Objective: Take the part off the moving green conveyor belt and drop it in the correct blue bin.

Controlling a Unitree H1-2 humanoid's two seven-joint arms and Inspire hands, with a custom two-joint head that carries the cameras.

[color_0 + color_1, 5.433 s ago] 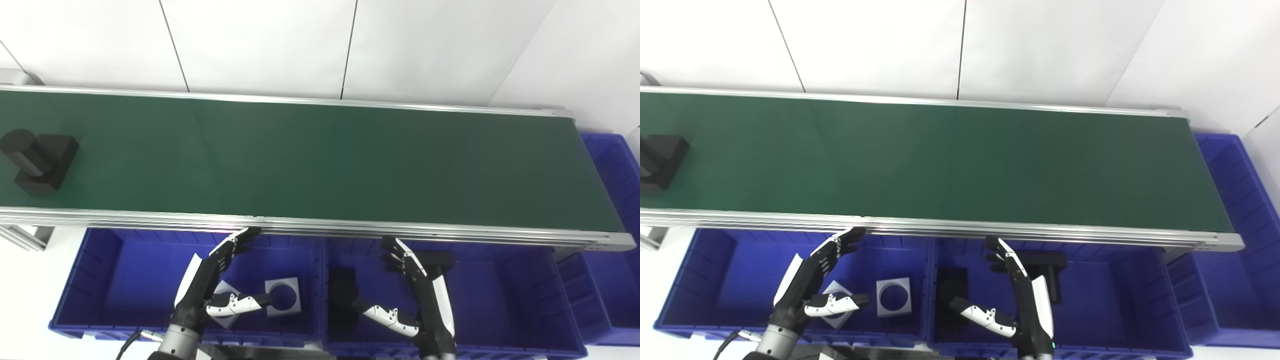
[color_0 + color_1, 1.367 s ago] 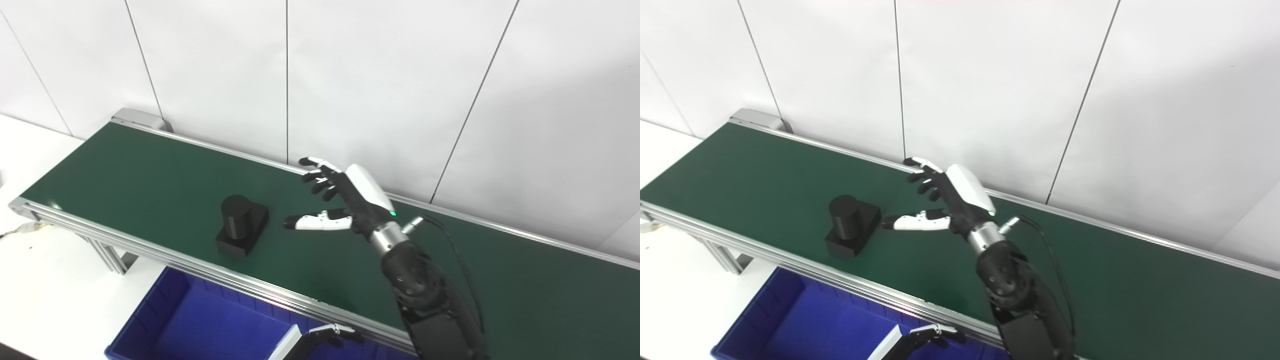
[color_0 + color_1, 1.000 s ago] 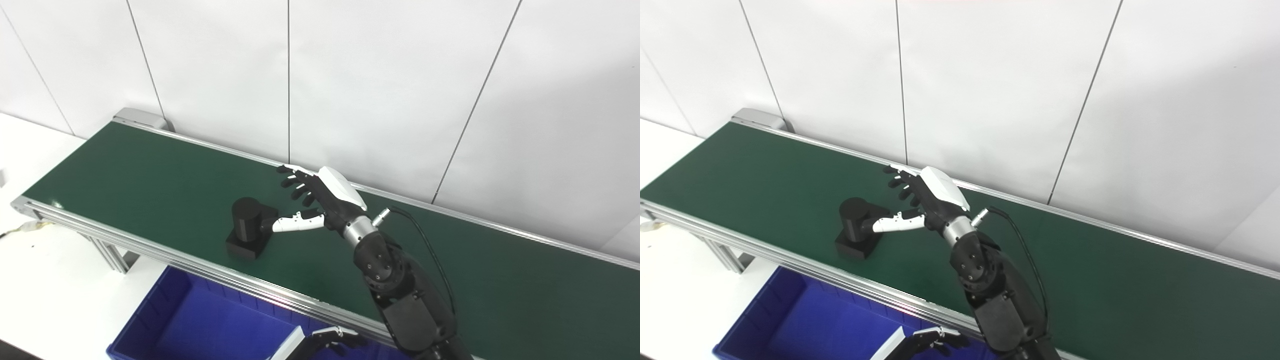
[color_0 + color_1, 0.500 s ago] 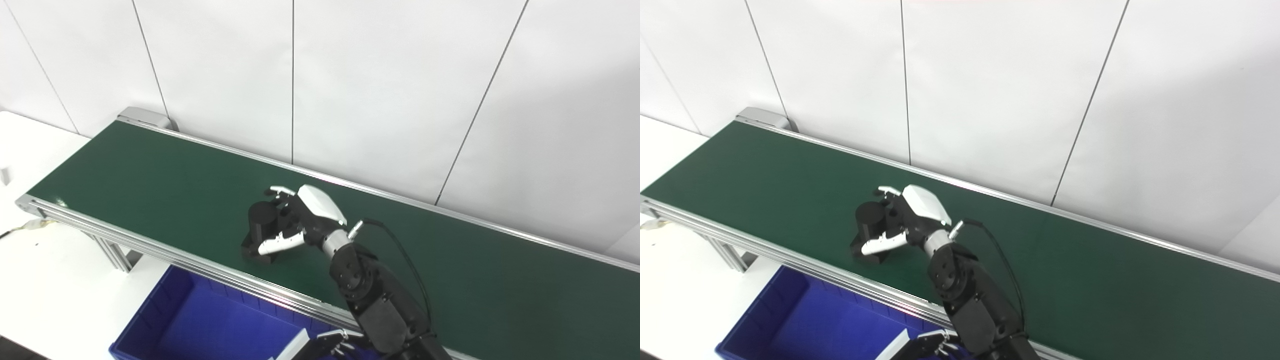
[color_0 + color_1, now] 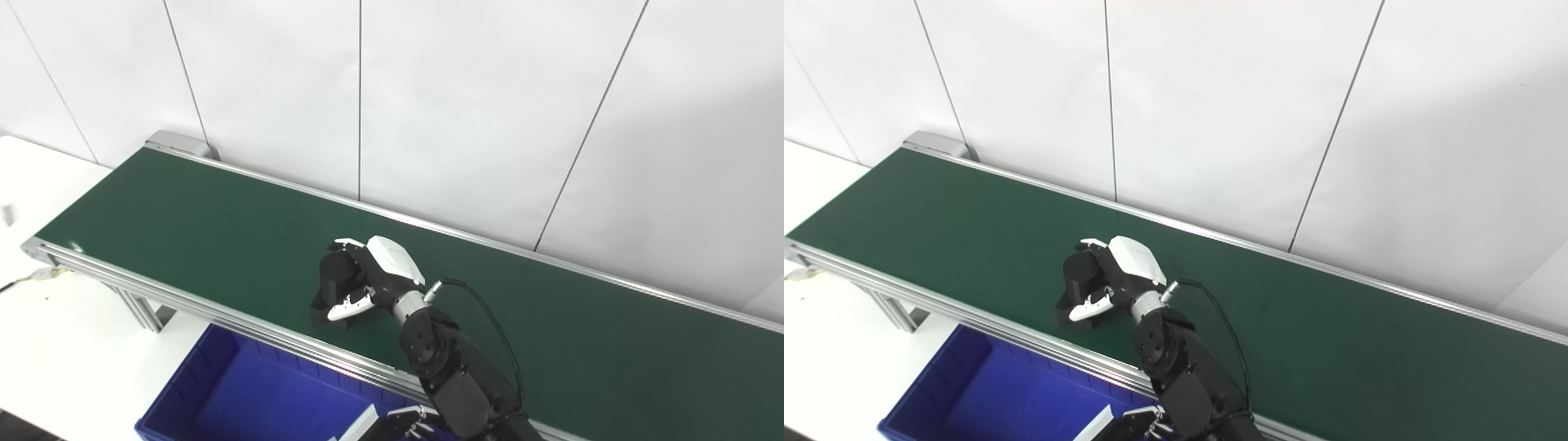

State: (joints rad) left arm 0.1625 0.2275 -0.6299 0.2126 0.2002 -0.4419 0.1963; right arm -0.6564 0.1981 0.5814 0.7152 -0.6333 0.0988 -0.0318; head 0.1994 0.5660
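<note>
While both views match, the right robot hand (image 5: pixel 370 278) grips the black part (image 5: pixel 334 288), a cylinder on a square base, on the green belt (image 5: pixel 184 226); the left robot hand (image 5: pixel 1142 422), near the blue bin (image 5: pixel 986 398), is barely visible.

The conveyor belt (image 5: pixel 184 214) runs from upper left to lower right, with the wall (image 5: pixel 465 104) directly behind it. The part (image 5: pixel 334 288) sits on the belt near its front edge, left of the middle. The right hand (image 5: pixel 373 278) is wrapped around the part from its right side. A bin (image 5: pixel 202 392) lies below the belt's front rail, at the lower left. The left hand (image 5: pixel 407 419) is at the bottom edge, in front of the rail.
</note>
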